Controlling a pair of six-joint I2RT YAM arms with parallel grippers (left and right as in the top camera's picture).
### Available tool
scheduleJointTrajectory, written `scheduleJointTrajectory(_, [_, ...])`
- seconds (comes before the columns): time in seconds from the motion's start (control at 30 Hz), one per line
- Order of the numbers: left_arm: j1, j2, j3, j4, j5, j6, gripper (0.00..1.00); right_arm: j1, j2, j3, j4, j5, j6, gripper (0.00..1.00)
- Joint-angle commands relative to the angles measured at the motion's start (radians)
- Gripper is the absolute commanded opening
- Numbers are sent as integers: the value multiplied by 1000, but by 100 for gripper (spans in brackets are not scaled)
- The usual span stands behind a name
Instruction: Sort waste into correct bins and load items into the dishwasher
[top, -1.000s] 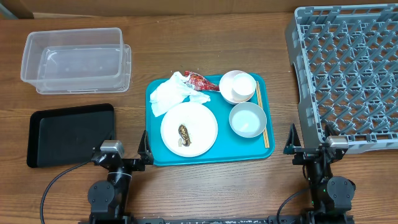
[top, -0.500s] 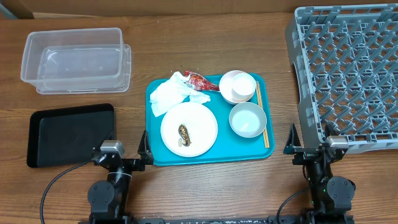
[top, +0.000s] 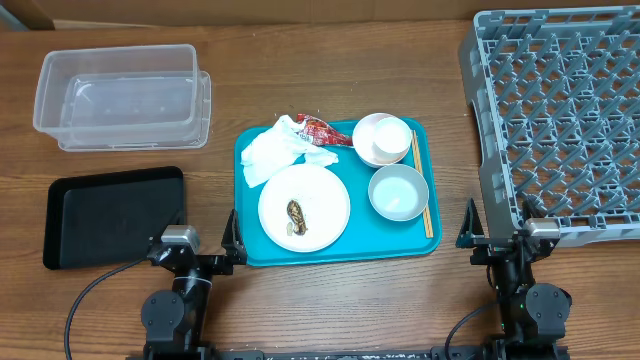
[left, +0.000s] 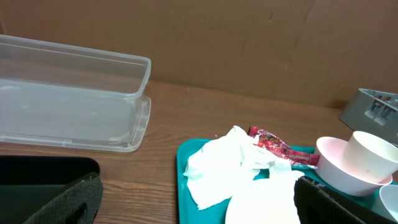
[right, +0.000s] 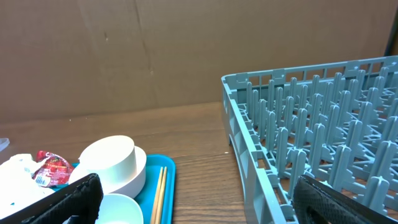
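Plainly spread wide on both sides: left gripper (top: 193, 250) at the bottom left of the overhead view, right gripper (top: 500, 243) at the bottom right, jaws far apart and clamped on nothing, dark fingers (left: 62, 202) showing only at the lower corners of each wrist view.

Just right of the left gripper, at frame centre, the teal tray (top: 360, 240), carrying a white plate (top: 325, 190) with a brown food scrap (top: 297, 212). Crumpled napkin (top: 270, 152) and red wrapper (top: 322, 130) at its upper left, stacked white bowls (top: 382, 138) at its upper right, grey-blue bowl (top: 398, 190) just below those, chopsticks (top: 424, 190) along the right edge.

Further out: clear tub (top: 122, 135) at upper left, black tray (top: 110, 215) at lower left, grey dish rack (top: 560, 110) filling the right side. Nothing sorted or loaded yet, by the look of it.

Likely trouble:
- Dragging the wrapper along with a pinch on the napkin, given their contact.
- Spilling the scrap onto the tray by lifting the plate first.
- Rolling the thin chopsticks off the tray with a shallow grab.
- Toppling the bowl stack by gripping only the upper rim.

Hard to make out: any rice grains, too small to tell; number of bowls in the stack. Cut off in the left wrist view: plate and black tray. Cut off in the right wrist view: far side of the rack.
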Motion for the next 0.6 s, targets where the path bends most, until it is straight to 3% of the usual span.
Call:
scheduleJointTrajectory(0.0, [-7,-11,-4,-4,-7,19,100,-6,-10,-10,6,-6,-7,100])
scheduleJointTrajectory(0.2, [-7,-11,-4,-3,-11,14,100,-6,-10,-10,6,-6,-7,100])
scheduleJointTrajectory(0.27, [-10,-11,-3,10,114,-134,100,-6,-10,-10,6,-6,-7,100])
scheduleJointTrajectory(0.37, [-11,-11,-3,28,369,-472,100,-6,-10,-10,6,-6,-7,100])
scheduleJointTrajectory(0.43, [-11,-11,-3,27,450,-676,100,-6,-10,-10,6,-6,-7,100])
scheduleJointTrajectory(0.5, [-11,-11,-3,35,455,-769,100,-6,-10,-10,6,-6,-7,100])
scheduleJointTrajectory(0.57, [-9,-11,-3,113,471,-763,100,-6,-10,-10,6,-6,-7,100])
